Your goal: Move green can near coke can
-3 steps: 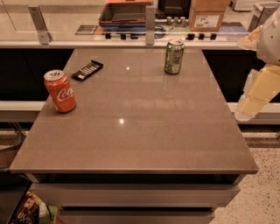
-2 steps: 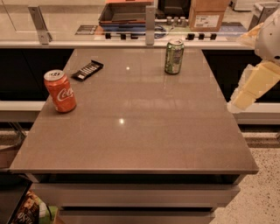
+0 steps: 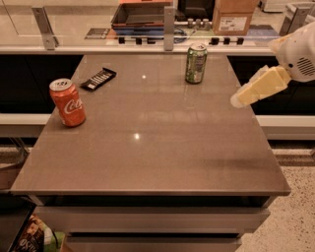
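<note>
The green can (image 3: 196,63) stands upright at the far right of the brown table (image 3: 157,147). The coke can (image 3: 68,102), red-orange with white script, stands upright near the table's left edge. My gripper (image 3: 238,101) is cream-coloured and hangs in the air over the table's right side. It reaches in from the white arm (image 3: 300,51) at the right. It is to the right of the green can and nearer the camera, apart from it and holding nothing that I can see.
A flat black packet (image 3: 98,78) lies at the far left of the table, behind the coke can. Behind the table runs a counter with a dark tray (image 3: 142,14), a cardboard box (image 3: 235,17) and metal posts (image 3: 169,27).
My gripper has swung to the left and away from the camera, from beside the table's right edge to above its right side. Both cans have stayed put.
</note>
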### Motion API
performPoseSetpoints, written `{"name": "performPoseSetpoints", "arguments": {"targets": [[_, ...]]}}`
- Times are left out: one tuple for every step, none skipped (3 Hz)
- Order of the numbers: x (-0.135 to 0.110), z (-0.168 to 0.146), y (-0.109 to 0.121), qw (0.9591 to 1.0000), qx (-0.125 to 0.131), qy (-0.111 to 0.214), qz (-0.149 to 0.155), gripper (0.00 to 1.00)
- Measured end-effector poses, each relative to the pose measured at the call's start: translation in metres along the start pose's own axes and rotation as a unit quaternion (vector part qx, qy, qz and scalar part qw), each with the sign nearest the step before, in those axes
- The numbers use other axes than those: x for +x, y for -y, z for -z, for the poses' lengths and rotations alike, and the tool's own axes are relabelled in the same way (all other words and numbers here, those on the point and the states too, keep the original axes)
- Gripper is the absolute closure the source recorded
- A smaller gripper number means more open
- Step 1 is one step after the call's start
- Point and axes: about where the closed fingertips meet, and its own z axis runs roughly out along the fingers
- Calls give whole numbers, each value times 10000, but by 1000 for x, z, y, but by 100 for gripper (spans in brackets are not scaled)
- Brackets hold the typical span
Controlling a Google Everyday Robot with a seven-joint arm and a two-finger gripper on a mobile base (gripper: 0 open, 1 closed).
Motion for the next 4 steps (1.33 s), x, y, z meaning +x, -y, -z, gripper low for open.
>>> {"name": "performPoseSetpoints", "arguments": {"targets": [[-8,-25,25,9959,291,697,-502,0],[-21,-51,50,9860,576,1297,-879,0],[-44,-95,74,9798,747,1493,-1100,0],[-49,-100,77,9789,759,1541,-1108,0]]}}
